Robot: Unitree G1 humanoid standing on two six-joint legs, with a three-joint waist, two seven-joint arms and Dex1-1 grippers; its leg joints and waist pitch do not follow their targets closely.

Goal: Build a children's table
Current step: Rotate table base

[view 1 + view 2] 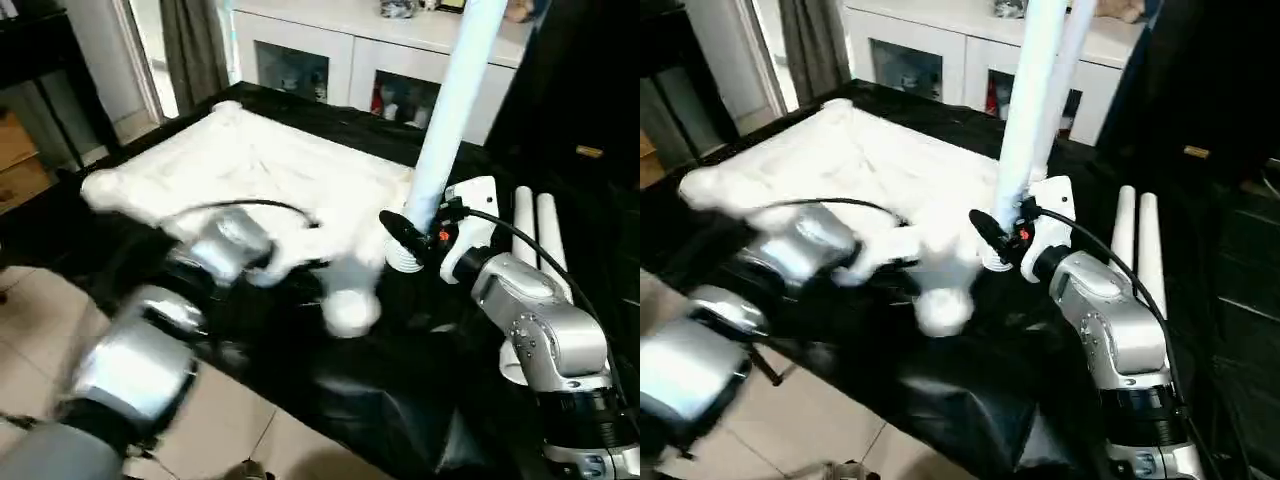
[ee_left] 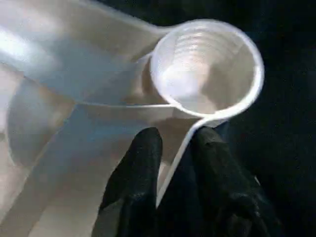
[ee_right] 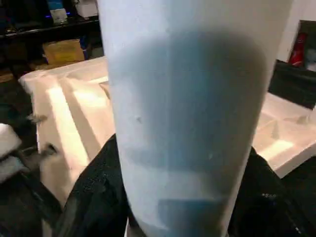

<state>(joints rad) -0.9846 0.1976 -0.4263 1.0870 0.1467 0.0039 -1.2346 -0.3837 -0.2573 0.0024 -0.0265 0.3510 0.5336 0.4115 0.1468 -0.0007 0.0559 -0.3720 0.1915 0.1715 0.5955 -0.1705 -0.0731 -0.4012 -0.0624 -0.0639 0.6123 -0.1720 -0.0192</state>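
Black table point(image 1: 380, 390): tabletop point(image 1: 270, 170), leg point(image 1: 450, 110); labels illegible.

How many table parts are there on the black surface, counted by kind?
White plastic rectangular tabletop: 1
Long white tubular leg held upright in the right gripper: 1
Long white tubular legs lying beside the right arm: 2
Long white tubular leg standing on the tabletop: 1
Total: 5

one tabletop point(image 1: 250, 170), four legs point(image 1: 455, 110)
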